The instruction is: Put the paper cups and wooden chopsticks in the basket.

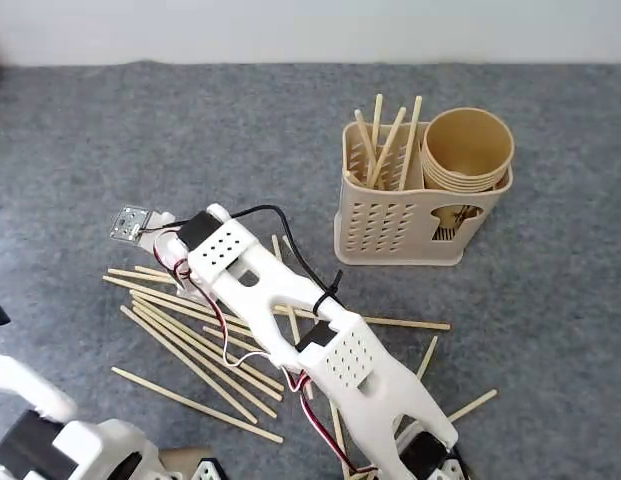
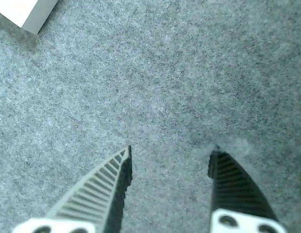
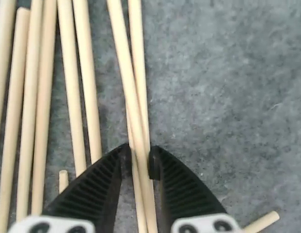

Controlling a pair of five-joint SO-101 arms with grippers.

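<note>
Right gripper (image 3: 138,158), ribbed jaws nipped onto two pale round wooden chopsticks (image 3: 135,111) left of centre on grey felt mat (image 1: 550,330) | sticks light, stiff, likely slippery: hold mid-length | left gripper (image 2: 169,160) agape, empty

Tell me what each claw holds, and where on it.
Right claw pinches two chopsticks partway along their shafts; their left ends can be seen. Left claw is open and holds nothing.
</note>
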